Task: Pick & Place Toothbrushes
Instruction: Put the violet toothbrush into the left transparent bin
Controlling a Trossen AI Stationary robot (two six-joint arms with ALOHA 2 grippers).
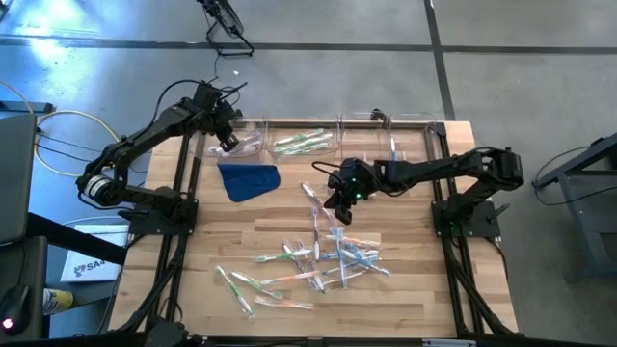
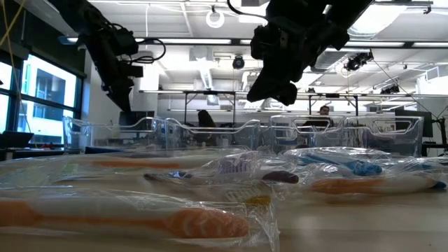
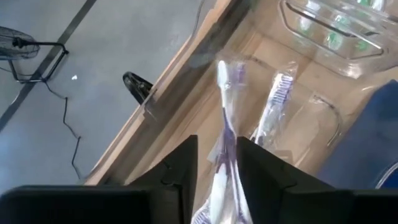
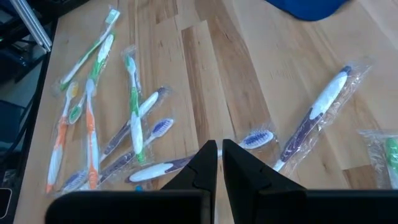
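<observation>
The left gripper [image 1: 228, 142] is up at the far left of the table, over a clear bin [image 1: 253, 146]. Its fingers [image 3: 180, 168] stand a little apart with a purple toothbrush [image 3: 225, 134] in a clear wrapper between them. I cannot tell if they grip it or have let go. A second purple toothbrush [image 3: 273, 106] lies in the bin beside it. A blue cloth [image 1: 249, 179] lies just in front of the bin. The next bin [image 1: 328, 130] holds green toothbrushes [image 1: 302, 144]. The right gripper [image 1: 339, 209] is near the middle of the table, pinched shut with nothing in it. A loose pile of toothbrushes [image 1: 308, 262] lies on the wooden table [image 1: 415, 280] in front of it.
</observation>
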